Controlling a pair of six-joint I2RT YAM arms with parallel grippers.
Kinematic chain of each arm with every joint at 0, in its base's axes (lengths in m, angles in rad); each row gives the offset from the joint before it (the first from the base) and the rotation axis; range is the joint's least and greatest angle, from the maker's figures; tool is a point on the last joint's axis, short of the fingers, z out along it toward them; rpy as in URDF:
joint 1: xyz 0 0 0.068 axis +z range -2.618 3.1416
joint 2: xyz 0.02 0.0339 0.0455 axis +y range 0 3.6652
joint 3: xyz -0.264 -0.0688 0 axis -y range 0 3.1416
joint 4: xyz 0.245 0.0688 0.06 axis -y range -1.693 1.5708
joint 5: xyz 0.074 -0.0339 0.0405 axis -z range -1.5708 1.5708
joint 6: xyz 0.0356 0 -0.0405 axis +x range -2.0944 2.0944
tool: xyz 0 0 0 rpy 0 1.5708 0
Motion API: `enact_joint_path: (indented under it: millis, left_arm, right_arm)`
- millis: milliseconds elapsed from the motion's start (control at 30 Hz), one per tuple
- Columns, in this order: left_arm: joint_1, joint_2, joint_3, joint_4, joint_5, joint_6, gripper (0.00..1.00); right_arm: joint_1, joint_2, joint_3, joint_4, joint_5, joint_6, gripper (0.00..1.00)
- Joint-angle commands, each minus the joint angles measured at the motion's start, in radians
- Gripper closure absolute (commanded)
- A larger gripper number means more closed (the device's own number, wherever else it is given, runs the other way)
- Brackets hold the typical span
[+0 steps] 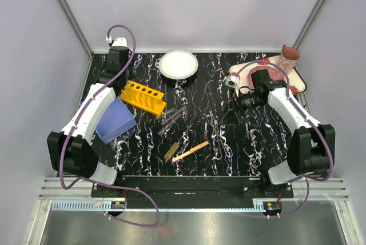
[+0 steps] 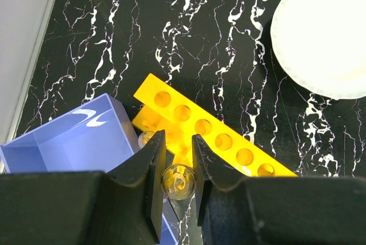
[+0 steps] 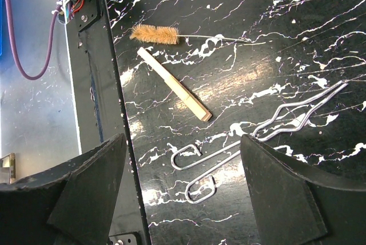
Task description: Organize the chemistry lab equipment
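Holding a clear tube (image 2: 179,182) between nearly closed fingers, the left gripper (image 2: 178,142) is hovering over the yellow rack (image 2: 214,136) beside the blue bin (image 2: 68,148); the right gripper (image 3: 183,153) is hanging wide open and empty above the wire tongs (image 3: 274,125), stick (image 3: 174,92) and brush (image 3: 154,33)

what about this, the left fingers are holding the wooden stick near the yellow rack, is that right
Not quite. The left fingers are holding a clear tube, not the wooden stick, which lies on the table. The left wrist view shows the tube in the grip near the yellow rack.
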Motion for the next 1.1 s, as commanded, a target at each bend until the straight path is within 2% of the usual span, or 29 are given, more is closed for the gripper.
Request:
enact_joint_path:
  millis: [0,600,1067]
  left_arm:
    - [0.007,-0.025,0.039,0.071,0.006,-0.002,0.89]
    - [0.025,0.03,0.017,0.097,0.043,-0.002,0.89]
    - [0.026,0.041,-0.105,0.183,0.063,0.011,0.88]
  right_arm:
    - [-0.005,-0.001,0.035,-0.012,-0.028,-0.024,0.14]
    - [-0.005,0.01,0.038,-0.025,-0.028,-0.033,0.14]
    - [-0.007,0.014,0.041,-0.034,-0.028,-0.039,0.14]
